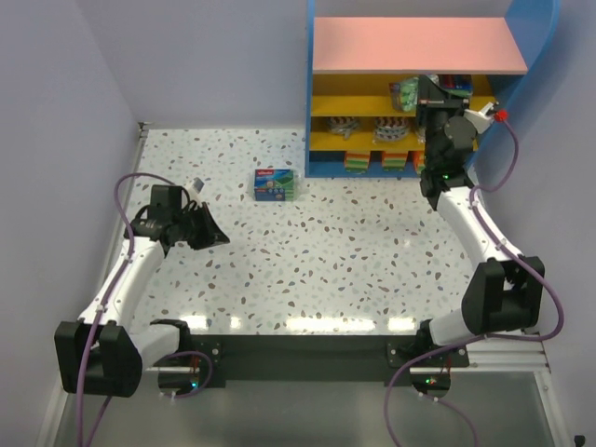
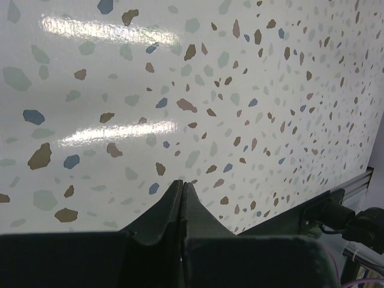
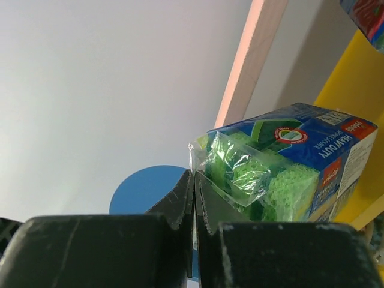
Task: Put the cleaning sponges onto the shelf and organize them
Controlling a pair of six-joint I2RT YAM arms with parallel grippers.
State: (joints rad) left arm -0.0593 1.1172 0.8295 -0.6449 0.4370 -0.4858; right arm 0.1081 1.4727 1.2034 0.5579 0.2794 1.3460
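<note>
At the left side of the speckled table (image 1: 326,265), the left gripper (image 2: 182,185) hangs low over bare tabletop with its two fingers pressed together on nothing, well away from any sponge. Further right, near the middle of the far half of the table, a blue-and-green flat pack (image 1: 275,184) lies alone, just left of the shelf (image 1: 310,93) and apart from it. By the look of it, this is the only pack not yet put away. On the shelf itself, purple-white striped pads (image 1: 345,126) sit on the middle yellow board and orange-yellow-green sponge blocks (image 1: 358,160) sit side by side in the bottom row. This suggests the sorting by kind is largely done, though the right arm hides part of the rack, so an exact count cannot be made. At the right, the right gripper (image 3: 193,175) is reached in under the pink top board (image 1: 419,45) at the level of the upper yellow board (image 1: 358,94). Its fingers are closed, seemingly pinching the clear film at the corner of a green sponge pack (image 3: 282,174). That pack sits tilted against the yellow board, and whether it already rests there fully cannot be told. What remains, judging from this, is to let go of the green pack on the upper board and then fetch the lone pack from the table.
</note>
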